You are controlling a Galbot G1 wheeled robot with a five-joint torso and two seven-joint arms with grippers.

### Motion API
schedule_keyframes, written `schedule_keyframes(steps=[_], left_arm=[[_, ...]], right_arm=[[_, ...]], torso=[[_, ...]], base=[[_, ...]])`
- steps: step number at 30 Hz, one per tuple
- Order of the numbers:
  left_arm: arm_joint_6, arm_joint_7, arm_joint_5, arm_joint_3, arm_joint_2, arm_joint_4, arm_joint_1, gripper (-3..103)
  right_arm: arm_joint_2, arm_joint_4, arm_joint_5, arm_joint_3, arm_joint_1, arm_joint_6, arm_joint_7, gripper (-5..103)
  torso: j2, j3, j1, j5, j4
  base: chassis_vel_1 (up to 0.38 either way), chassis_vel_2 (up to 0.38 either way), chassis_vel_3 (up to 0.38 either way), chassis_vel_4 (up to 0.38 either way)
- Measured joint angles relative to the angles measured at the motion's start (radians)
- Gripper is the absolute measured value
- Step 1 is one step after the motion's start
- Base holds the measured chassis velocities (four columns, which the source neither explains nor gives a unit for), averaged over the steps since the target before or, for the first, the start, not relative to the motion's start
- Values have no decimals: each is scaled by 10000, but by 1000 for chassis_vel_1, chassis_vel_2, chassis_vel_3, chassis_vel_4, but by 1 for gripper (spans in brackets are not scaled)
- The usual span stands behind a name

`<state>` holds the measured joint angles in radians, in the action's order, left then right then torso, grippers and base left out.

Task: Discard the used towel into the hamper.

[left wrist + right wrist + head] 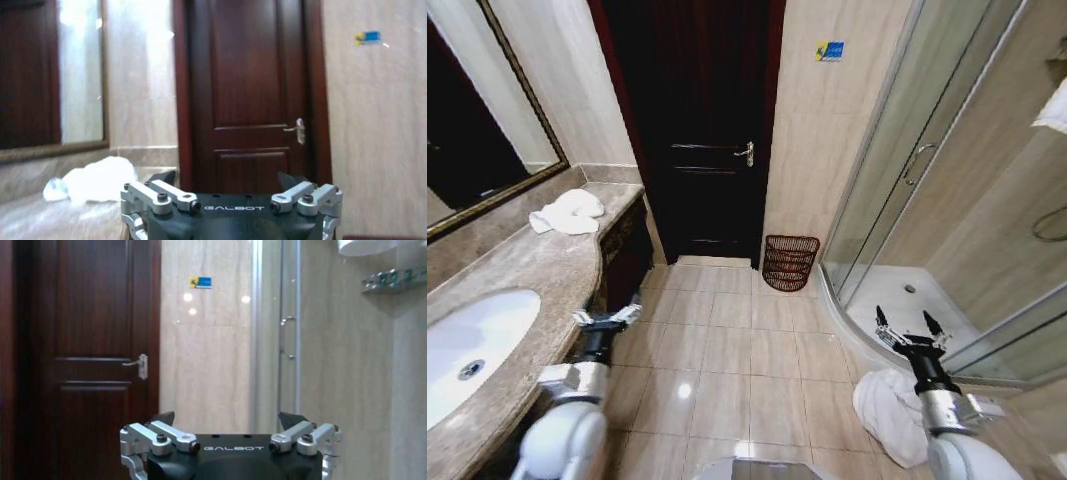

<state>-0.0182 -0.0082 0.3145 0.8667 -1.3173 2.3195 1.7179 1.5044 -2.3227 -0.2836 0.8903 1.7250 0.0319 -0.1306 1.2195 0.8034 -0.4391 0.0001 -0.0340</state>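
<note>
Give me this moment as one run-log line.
left end effector: open, empty, by counter | right end effector: open, empty | towel: on floor | hamper: beside door

two towels [568,213], one hamper [790,262], two pincers [608,318]

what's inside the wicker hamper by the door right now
Through the open slats the hamper looks empty; its bottom can't be seen. White towels lie elsewhere: one on the floor, one on the counter.

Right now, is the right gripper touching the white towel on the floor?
No. In the head view the open right gripper shows against the white shower tray beyond the towel, and the arm overlaps the towel in the picture, but the gripper is held well above it.
</note>
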Motion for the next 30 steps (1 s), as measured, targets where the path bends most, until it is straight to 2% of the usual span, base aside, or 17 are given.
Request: schedule_keyframes(steps=[2,3,6,11,15,16,23,30], left_arm=[[-501,57,-281,-260,-23,459,-55,100],[-501,57,-281,-260,-23,459,-55,100],[-908,-96,-364,-703,-68,728,-95,100],[-985,-316,-609,-1105,-124,512,-417,100],[-910,-326,-840,-1150,-123,302,-514,100],[-751,-325,-1115,-1154,-183,140,-529,100],[-583,-232,-1463,-1160,-370,140,-423,100],[-520,-228,-1363,-1156,-483,190,-244,100]], right_arm=[[20,-604,-99,-400,72,528,231,100],[20,-604,-99,-400,72,528,231,100],[-110,-820,-141,-598,-47,1154,324,100],[-466,-677,-152,-750,-263,1582,469,100],[-475,-504,-25,-753,-345,1528,486,100],[-386,-289,173,-705,-352,1319,399,100],[-281,-180,101,-571,-98,1033,205,100],[-253,-229,89,-570,63,908,73,100]], torso=[[0,0,0,-3,4],[0,0,0,-3,4],[0,0,0,-2,1],[0,0,0,-2,1],[0,0,0,-1,1],[0,0,0,-2,2],[0,0,0,-1,2],[0,0,0,-1,1]], base=[[0,0,0,0],[0,0,0,0],[0,0,0,0],[0,0,0,0],[0,0,0,0],[0,0,0,0],[0,0,0,0],[0,0,0,0]])
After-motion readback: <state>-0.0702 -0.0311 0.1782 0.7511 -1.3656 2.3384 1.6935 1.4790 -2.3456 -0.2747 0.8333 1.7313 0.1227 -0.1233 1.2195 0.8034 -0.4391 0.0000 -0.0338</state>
